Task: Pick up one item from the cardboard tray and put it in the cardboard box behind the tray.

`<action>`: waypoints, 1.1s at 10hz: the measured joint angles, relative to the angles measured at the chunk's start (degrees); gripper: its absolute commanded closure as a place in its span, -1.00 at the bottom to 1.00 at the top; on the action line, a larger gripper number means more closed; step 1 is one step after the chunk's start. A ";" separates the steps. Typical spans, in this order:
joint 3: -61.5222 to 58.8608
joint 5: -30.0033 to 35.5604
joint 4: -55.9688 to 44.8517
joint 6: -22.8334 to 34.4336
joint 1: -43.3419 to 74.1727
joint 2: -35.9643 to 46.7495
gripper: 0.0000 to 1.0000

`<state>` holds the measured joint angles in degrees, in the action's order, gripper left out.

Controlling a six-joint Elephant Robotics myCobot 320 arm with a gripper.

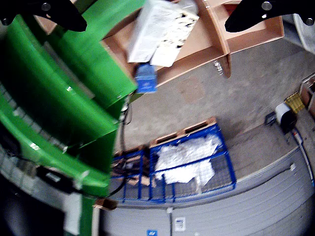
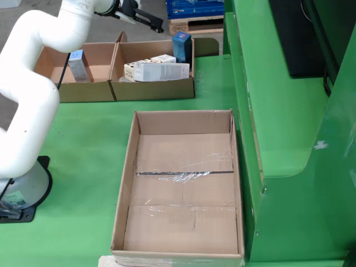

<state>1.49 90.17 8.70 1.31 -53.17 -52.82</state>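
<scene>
The large cardboard tray (image 2: 183,183) lies in the front of the fixed view, and I see no item in it. Behind it stand two cardboard boxes. The right box (image 2: 156,88) holds white cartons (image 2: 158,70) and an upright blue carton (image 2: 182,45). The left box (image 2: 92,89) holds a small pale carton (image 2: 78,65). My gripper (image 2: 146,18) hovers above the back of the right box, open and empty. In the wrist view the gripper (image 1: 157,14) has its black fingers (image 1: 54,14) spread wide, with the white carton (image 1: 157,29) and blue carton (image 1: 146,78) below.
A tall green machine body (image 2: 283,111) runs along the right of the tray and boxes and fills the left of the wrist view (image 1: 54,98). The white arm base (image 2: 22,183) stands left of the tray. A blue wire cage on a pallet (image 1: 192,162) stands on the floor beyond.
</scene>
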 measured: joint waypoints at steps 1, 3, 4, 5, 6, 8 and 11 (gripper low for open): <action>0.00 -1.23 1.84 0.35 0.88 -0.17 -1.00; 0.00 -3.78 4.74 1.23 2.64 -1.49 -1.00; 0.00 -6.42 7.20 1.15 3.78 -1.49 -1.00; -0.18 -13.27 13.97 2.82 4.57 -2.99 -1.00; -0.18 -22.76 20.04 7.47 4.66 -4.92 -1.00; -0.18 -34.80 20.04 5.10 10.72 -4.83 -1.00; -0.18 -34.72 20.04 0.00 24.87 -4.74 -1.00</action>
<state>1.31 55.45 28.74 1.31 -28.30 -57.56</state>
